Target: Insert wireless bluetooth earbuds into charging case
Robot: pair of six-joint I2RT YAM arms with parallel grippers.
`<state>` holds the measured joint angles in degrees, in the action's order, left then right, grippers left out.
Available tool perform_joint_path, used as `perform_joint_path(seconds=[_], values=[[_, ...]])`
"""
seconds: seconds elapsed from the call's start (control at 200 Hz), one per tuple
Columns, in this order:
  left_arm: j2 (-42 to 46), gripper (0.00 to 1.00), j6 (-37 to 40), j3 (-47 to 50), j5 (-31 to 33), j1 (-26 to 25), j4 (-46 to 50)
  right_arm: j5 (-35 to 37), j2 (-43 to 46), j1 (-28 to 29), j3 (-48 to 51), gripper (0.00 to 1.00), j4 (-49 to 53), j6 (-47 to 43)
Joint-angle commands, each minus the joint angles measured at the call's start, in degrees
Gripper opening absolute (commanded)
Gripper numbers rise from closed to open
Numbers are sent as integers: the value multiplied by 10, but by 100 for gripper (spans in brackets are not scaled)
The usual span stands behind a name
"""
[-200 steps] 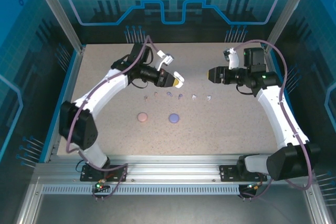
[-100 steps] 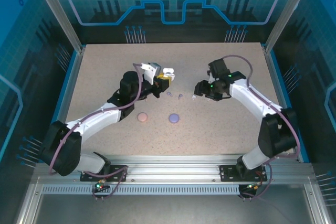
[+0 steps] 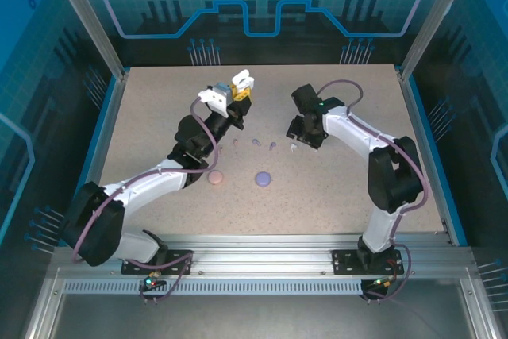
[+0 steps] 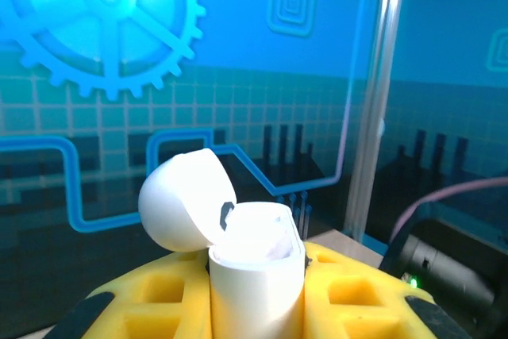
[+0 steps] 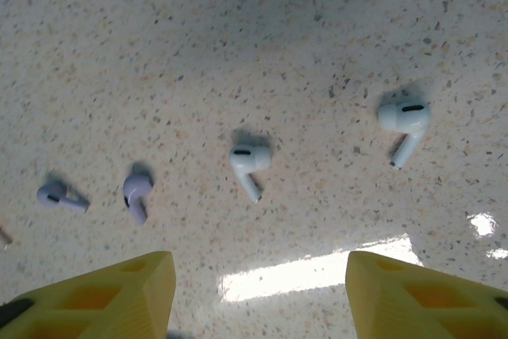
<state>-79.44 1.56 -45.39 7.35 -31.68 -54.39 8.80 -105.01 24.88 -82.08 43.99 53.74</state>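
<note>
Top view: left pincer [image 3: 242, 89] raised over the far part of the worktop [image 3: 349, 188], clamped on a white charging case [image 3: 245, 78]. Right pincer [image 3: 297, 140] low, pointed down at the right end of the earbud row. Purple earbuds [image 3: 255, 142] between the two arms. Pink case [image 3: 214, 177] and purple case [image 3: 263, 178] nearer, set apart.

Left wrist view: white charging case upright between yellow fingers [image 4: 159, 299], lid [image 4: 186, 200] swung back to the left.

Right wrist view: yellow fingertips [image 5: 119, 291] spread wide, gripping nothing. Two white earbuds [image 5: 248, 161] flat on the worktop just beyond, two purple ones to their left, none touching.
</note>
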Motion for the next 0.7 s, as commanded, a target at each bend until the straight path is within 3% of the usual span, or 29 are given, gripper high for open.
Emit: perform_joint_path(seconds=[0.0, 0.445, 0.695], values=[[-19, 0, 29, -35, 42, -2, -57, 38, -35, 17, -39, 59, 44, 48], [-58, 0, 26, -89, 47, -2, -52, 43, -137, 22, -97, 58, 69, 89], [-59, 0, 17, -76, 45, -1, -59, 56, -163, 23, -124, 55, 60, 34]])
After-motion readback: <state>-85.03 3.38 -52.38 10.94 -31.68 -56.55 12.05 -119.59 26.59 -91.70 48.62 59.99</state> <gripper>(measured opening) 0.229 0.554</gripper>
